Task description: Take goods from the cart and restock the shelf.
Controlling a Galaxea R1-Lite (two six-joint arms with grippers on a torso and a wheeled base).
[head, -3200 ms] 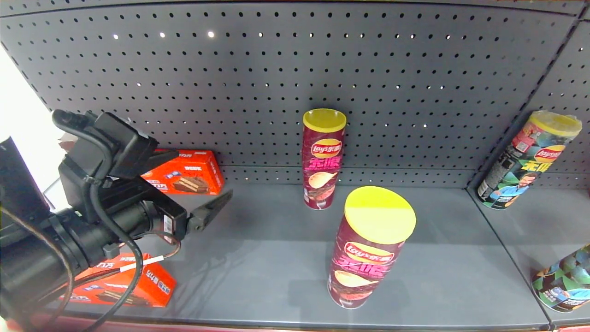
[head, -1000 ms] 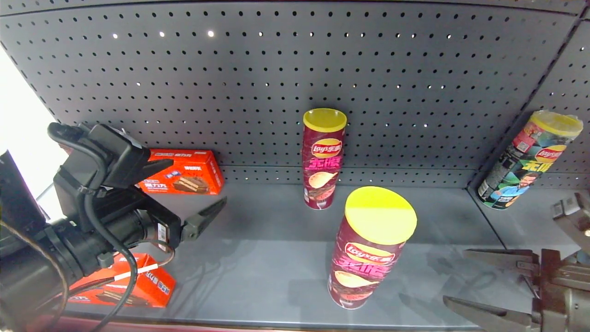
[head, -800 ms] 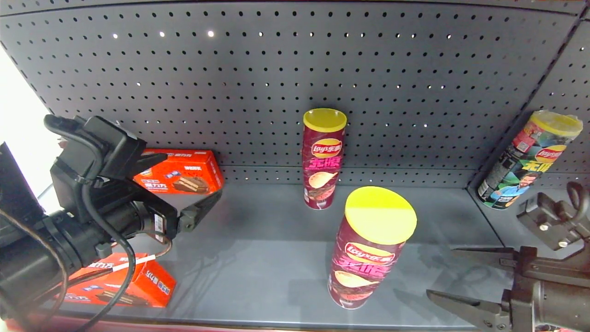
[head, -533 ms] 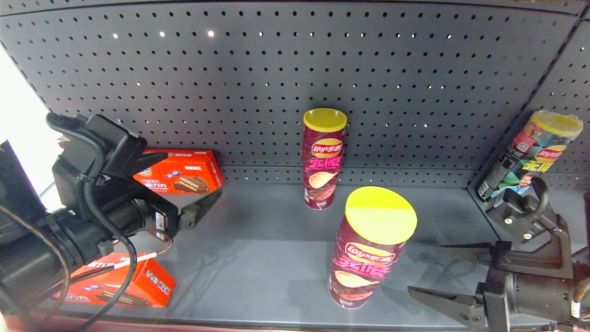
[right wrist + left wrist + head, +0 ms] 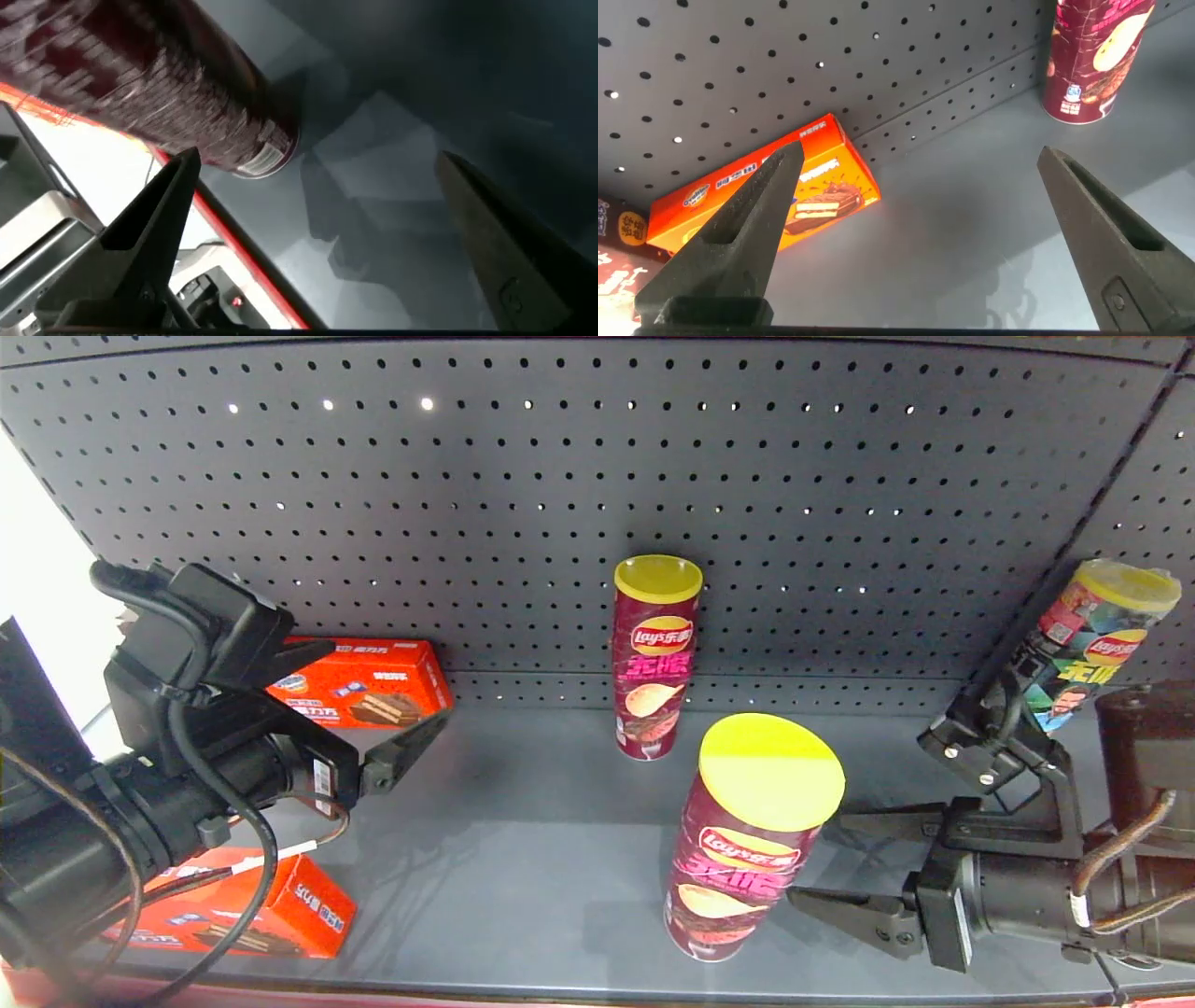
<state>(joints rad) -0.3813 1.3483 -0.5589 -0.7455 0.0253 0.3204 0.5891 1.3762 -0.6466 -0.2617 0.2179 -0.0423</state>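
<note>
Head view: a maroon crisp can [image 5: 747,840] stands upright at lower centre of the grey shelf [image 5: 523,840], near its front edge. The right gripper [image 5: 818,859], fingers spread, sits just beside it at lower right, likely lined up to grasp or straighten it. Left wrist view: the left gripper [image 5: 920,154], also spread, hangs idle near an orange wafer box [image 5: 785,201]. Right wrist view: the can lies beyond the parted fingers, not yet between them.
</note>
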